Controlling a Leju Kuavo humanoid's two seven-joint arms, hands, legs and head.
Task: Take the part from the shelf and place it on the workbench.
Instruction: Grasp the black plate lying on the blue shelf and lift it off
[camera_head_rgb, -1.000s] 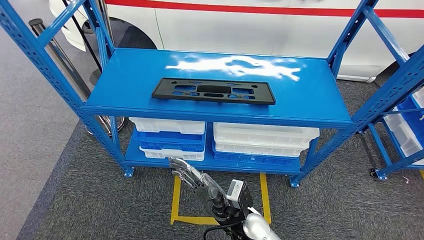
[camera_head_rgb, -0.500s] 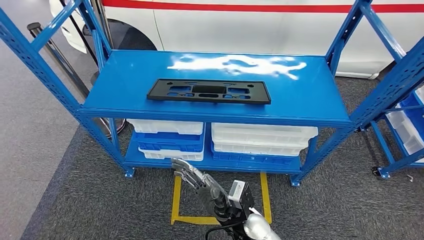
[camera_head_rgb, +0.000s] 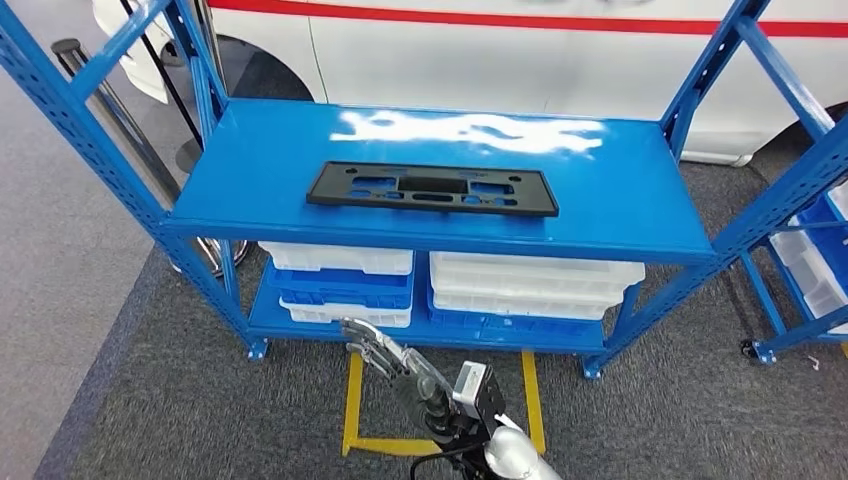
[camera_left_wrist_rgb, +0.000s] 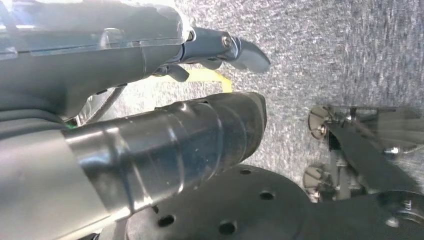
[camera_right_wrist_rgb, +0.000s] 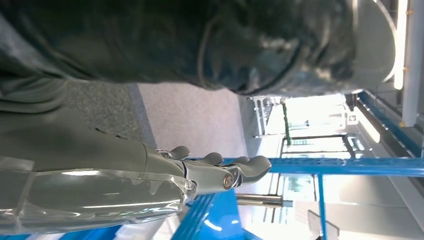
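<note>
Flat black rectangular plastic part with cut-out slots (camera_head_rgb: 431, 189) lies flat on the top level of the blue metal shelf (camera_head_rgb: 610, 215), roughly centred, long side across the view. Below it, stacked white and blue plastic bins (camera_head_rgb: 440, 284) fill the lower level. Right hand (camera_head_rgb: 395, 362) sits at 6 o'clock from the part, high over grey carpet (camera_head_rgb: 150, 400) by yellow floor tape (camera_head_rgb: 351, 402), well apart from the part, fingers (camera_right_wrist_rgb: 240, 170) extended and spread, holding nothing. Left hand (camera_left_wrist_rgb: 150, 100) hangs over carpet, fingers straight, nothing in it. White vehicle with red stripe (camera_head_rgb: 500, 40) at 12 o'clock behind the shelf.
</note>
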